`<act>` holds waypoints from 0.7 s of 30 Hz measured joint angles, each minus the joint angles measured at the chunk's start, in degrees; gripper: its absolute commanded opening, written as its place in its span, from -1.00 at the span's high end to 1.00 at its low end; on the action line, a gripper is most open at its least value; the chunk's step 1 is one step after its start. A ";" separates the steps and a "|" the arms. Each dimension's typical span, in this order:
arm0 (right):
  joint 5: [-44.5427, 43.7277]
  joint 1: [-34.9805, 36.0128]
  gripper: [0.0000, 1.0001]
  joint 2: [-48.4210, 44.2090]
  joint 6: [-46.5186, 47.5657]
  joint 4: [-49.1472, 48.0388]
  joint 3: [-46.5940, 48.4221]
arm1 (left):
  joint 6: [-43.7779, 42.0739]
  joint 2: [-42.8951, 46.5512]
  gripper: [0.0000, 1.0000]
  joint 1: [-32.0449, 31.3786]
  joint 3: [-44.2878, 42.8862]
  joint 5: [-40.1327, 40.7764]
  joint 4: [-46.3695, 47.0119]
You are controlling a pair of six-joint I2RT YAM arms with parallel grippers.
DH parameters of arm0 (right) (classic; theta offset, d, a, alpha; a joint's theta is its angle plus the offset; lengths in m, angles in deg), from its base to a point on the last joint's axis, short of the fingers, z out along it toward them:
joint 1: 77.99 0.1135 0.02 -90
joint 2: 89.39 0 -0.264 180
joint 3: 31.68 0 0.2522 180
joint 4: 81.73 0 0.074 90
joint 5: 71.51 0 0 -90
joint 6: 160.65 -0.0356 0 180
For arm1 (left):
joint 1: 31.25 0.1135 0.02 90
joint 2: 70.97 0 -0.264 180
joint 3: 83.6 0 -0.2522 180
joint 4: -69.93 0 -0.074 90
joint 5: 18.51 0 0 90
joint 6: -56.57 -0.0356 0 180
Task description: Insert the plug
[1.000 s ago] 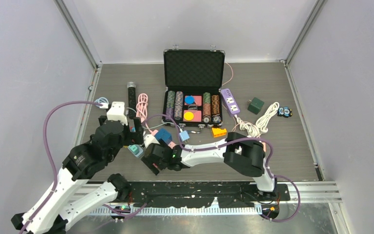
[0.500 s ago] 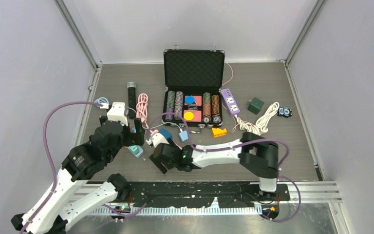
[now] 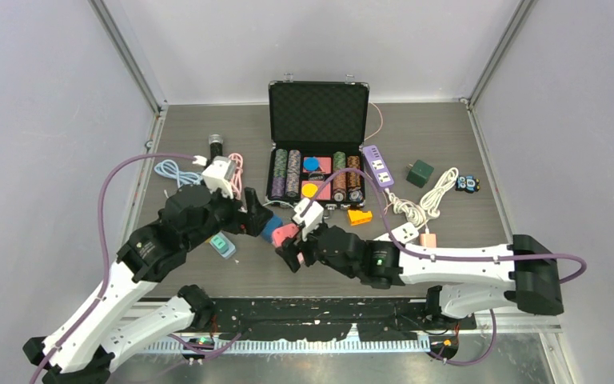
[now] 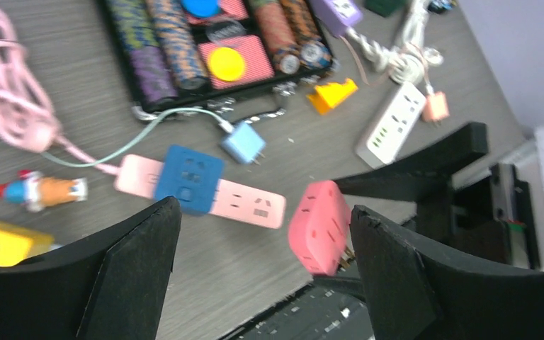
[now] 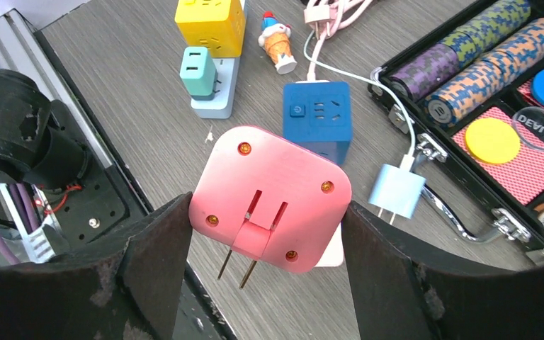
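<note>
My right gripper (image 5: 265, 205) is shut on a pink cube plug (image 5: 269, 191) and holds it above the table, its two metal prongs (image 5: 237, 268) folded out and pointing down. In the top view the right gripper (image 3: 289, 242) holds the plug (image 3: 285, 234) just in front of the chip case. A pink power strip (image 4: 219, 196) lies flat with a blue cube adapter (image 4: 188, 178) plugged into it. My left gripper (image 4: 263, 212) is open and empty above the strip's corded end, and in the top view (image 3: 254, 218) it is just left of the plug.
An open black case (image 3: 317, 104) of poker chips stands behind. A light blue charger (image 4: 243, 145), orange piece (image 4: 331, 95) and white strip (image 4: 391, 124) lie to the right. A yellow cube (image 5: 211, 25), teal plug (image 5: 198, 71) and small toy (image 5: 278, 42) lie to the left.
My right gripper has moved right and up with the pink plug in it, its arm stretched out to the right. My left gripper has swung right, over the pink strip.
</note>
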 measured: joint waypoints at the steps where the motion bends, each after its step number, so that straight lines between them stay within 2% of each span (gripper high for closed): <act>1: -0.02 0.00 -0.12 -1.31 0.74 -0.98 -1.51 | 0.00 -0.50 -0.72 0.00 -0.11 -2.05 0.46; 8: 0.33 0.00 -0.14 -9.09 6.25 -7.78 -7.96 | 0.28 -4.35 -0.69 0.00 -2.05 -16.52 0.85; 12: 1.22 0.00 -0.20 -11.87 9.62 -11.54 -8.35 | 1.73 -5.81 -0.49 0.00 -2.05 -20.02 0.61; 15: 2.95 0.00 -0.20 -12.48 12.02 -13.46 -8.33 | 3.65 -7.23 -0.28 0.00 -2.05 -21.90 0.96; 17: 3.82 0.00 -0.20 -12.48 13.07 -13.81 -8.33 | 4.76 -8.07 -0.05 0.00 -2.05 -23.37 1.62; 21: 4.61 0.00 -0.20 -12.48 14.32 -13.97 -8.33 | 7.50 -8.74 0.61 0.02 -1.97 -26.71 3.78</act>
